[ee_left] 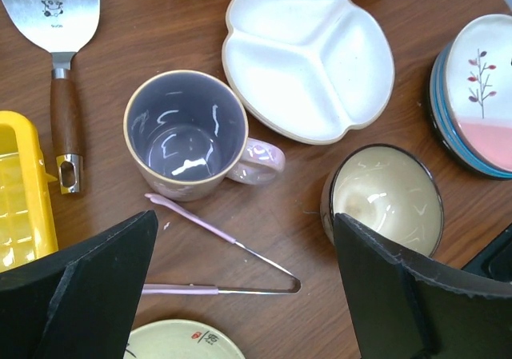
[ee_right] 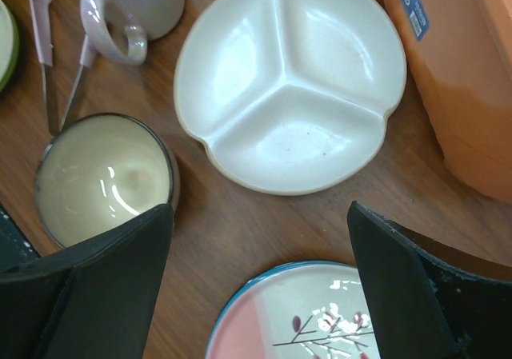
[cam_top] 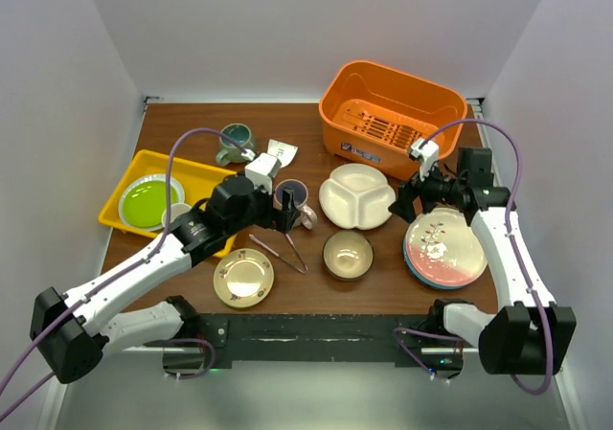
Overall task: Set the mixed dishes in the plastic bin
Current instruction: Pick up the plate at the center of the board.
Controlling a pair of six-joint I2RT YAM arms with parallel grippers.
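1. the tray (cam_top: 144, 158), shallow and yellow, sits slantwise at the left side of the wooden table (cam_top: 287, 124).
2. the spatula (ee_left: 50, 11) lies flat, its wooden handle's end just beside the tray's corner.
3. the tongs (ee_left: 210, 225), thin, pink-tipped, lie flat mid-table, arms spread in a v.

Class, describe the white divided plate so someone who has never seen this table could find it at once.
Find the orange bin at the far right of the table. Just in front of it lies a white plate, a lavender mug to its left. Unlike the bowl and pink plate nearby, it is split into three sections.
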